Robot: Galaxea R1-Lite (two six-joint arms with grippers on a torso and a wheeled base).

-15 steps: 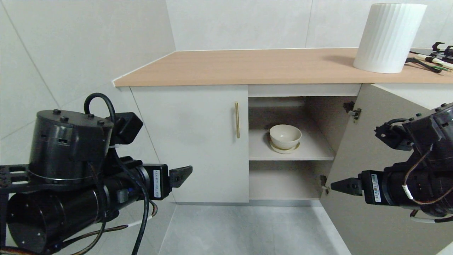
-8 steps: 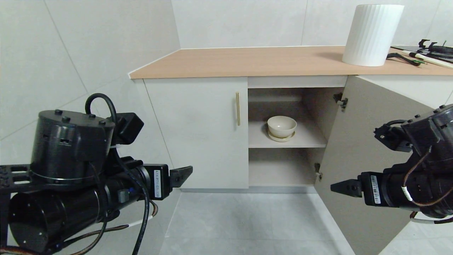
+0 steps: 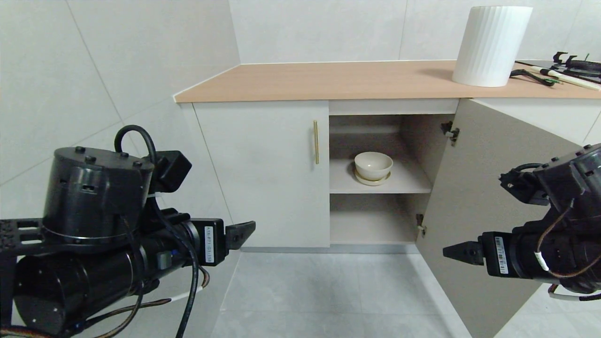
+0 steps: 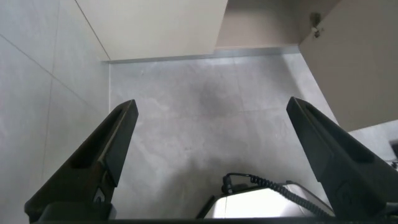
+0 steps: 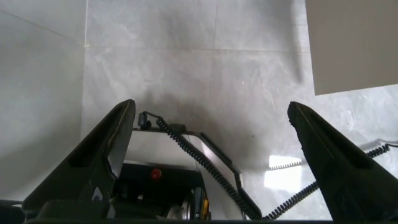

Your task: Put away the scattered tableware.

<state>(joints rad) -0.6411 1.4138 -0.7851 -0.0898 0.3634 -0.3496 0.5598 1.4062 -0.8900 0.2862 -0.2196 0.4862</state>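
A cream bowl (image 3: 373, 165) sits on a small plate (image 3: 372, 180) on the upper shelf (image 3: 406, 180) of the open cabinet. My left gripper (image 3: 240, 233) hangs low at the left, well in front of the cabinet, open and empty, its fingers (image 4: 102, 158) spread wide over the grey floor. At the right, my right gripper (image 3: 462, 252) sits beside the swung-out cabinet door (image 3: 474, 197); it too is open and empty, its fingers (image 5: 329, 162) wide apart above the floor.
A tall white ribbed container (image 3: 490, 44) stands on the wooden countertop (image 3: 328, 80), with black tools (image 3: 563, 68) beyond it at far right. The left cabinet door (image 3: 267, 173) is closed, with a brass handle (image 3: 315, 148). The lower shelf (image 3: 371, 227) is bare. Grey tiled floor (image 3: 328, 291) lies in front.
The whole head view has shifted: the cabinet now looks farther away and more floor shows, so the camera has moved back. Both arms hold the same pose.
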